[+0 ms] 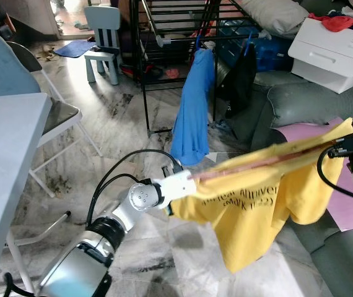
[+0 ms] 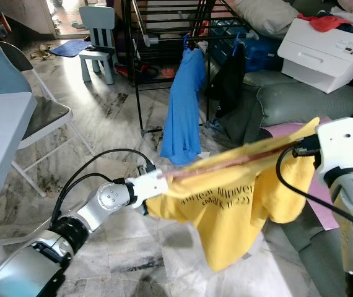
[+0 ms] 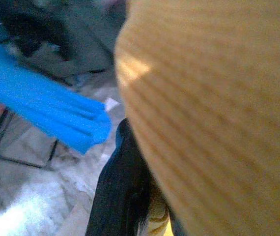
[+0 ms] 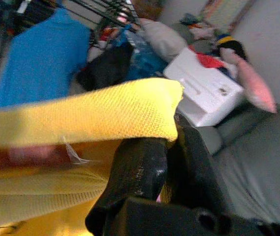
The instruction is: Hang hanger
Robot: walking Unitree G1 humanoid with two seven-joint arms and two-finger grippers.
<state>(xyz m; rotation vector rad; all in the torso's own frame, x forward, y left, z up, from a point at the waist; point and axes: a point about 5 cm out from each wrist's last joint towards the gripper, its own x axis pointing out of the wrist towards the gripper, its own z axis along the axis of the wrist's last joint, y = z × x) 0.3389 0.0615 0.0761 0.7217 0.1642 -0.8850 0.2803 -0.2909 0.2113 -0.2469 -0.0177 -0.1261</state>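
A yellow T-shirt [image 1: 257, 204] with dark lettering hangs on a pink hanger [image 1: 260, 163], whose bar shows through the cloth. I hold it stretched between both arms, above the marble floor. My left gripper [image 1: 187, 180] is shut on the hanger's lower end, with its black finger [image 3: 120, 191] pressed against yellow fabric. My right gripper [image 1: 339, 147] is shut on the higher end, its fingers [image 4: 140, 172] clamped over the shirt's edge. A black drying rack [image 1: 164, 37] stands beyond, carrying a blue shirt [image 1: 195, 111] and a black garment [image 1: 241, 77].
A grey sofa [image 1: 306, 102] with a white printer [image 1: 331, 52] and a pink sheet [image 1: 350, 210] lies to the right. On the left are a pale table [image 1: 3, 161], a folding chair [image 1: 59, 114] and a small blue child's chair [image 1: 102, 37].
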